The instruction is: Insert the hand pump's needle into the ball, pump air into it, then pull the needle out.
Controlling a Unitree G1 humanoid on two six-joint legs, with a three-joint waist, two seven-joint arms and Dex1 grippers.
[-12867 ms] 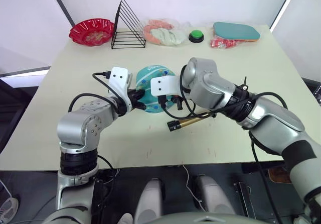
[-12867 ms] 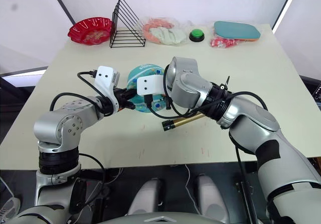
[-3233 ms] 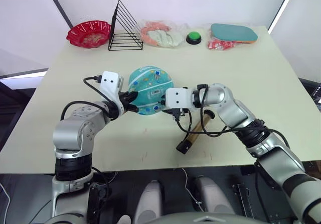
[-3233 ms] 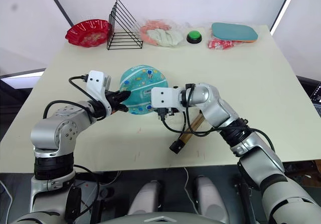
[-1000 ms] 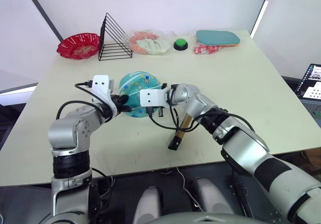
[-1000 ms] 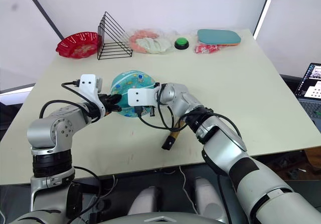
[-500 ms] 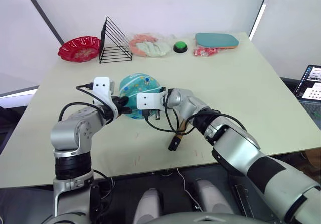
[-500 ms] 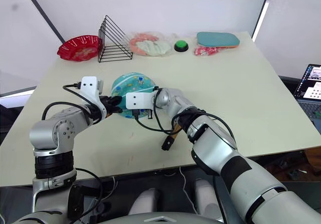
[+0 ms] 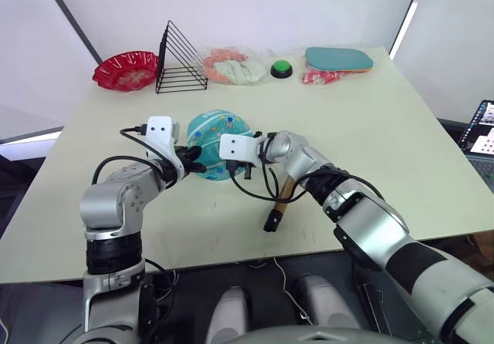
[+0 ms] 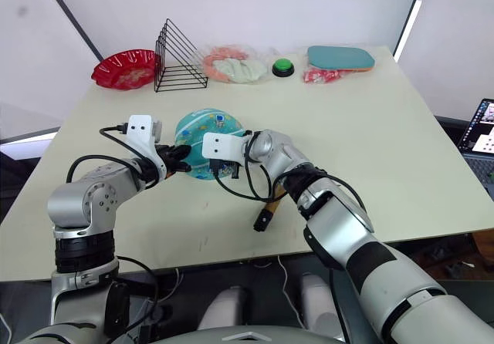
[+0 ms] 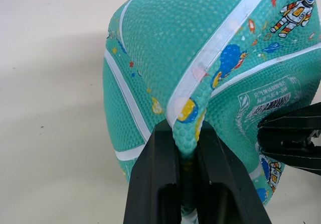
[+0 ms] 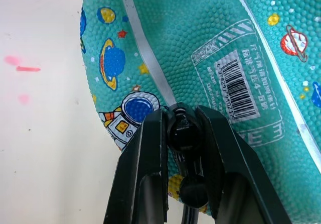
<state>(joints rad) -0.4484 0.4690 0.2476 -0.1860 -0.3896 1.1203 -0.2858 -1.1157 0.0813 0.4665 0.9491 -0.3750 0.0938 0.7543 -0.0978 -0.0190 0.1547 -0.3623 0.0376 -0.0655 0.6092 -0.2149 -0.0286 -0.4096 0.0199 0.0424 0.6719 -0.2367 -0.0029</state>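
Teal ball (image 9: 210, 139) sits mid worktop (image 9: 370, 128), between my two end effectors. My left end effector (image 11: 186, 148) is clamped on a pinched fold of the ball's rubber skin, the white seam bunching up between the fingers. So the ball is soft and underinflated, the skin gives easily, and the pebbled surface offers decent friction. It looks light and would roll or slide if pushed without that pinch.

My right end effector (image 12: 184, 133) is closed on the black hose end fitting, pressed against the ball just beside the white barcode sticker (image 12: 244, 86). The needle itself is hidden behind the fitting, so I cannot tell how deep it sits or whether it is in the valve.

Hand pump (image 9: 279, 197) lies on the worktop near the ball on my right, amber barrel angled toward me, black end cap closest. The thin black hose (image 9: 251, 193) loops from it up to my right end effector.

Judgement: the needle is thin and likely bends or snaps under side load, so hold the stiff fitting, not the hose, and push straight. The hose is floppy and gives no control. The pump barrel is rigid and slim; grip it mid-barrel when pumping.

Far edge has a red bowl (image 9: 126, 69), wire rack (image 9: 179, 60) and green button (image 9: 282, 69), the bowl and rack side by side, the button well apart.
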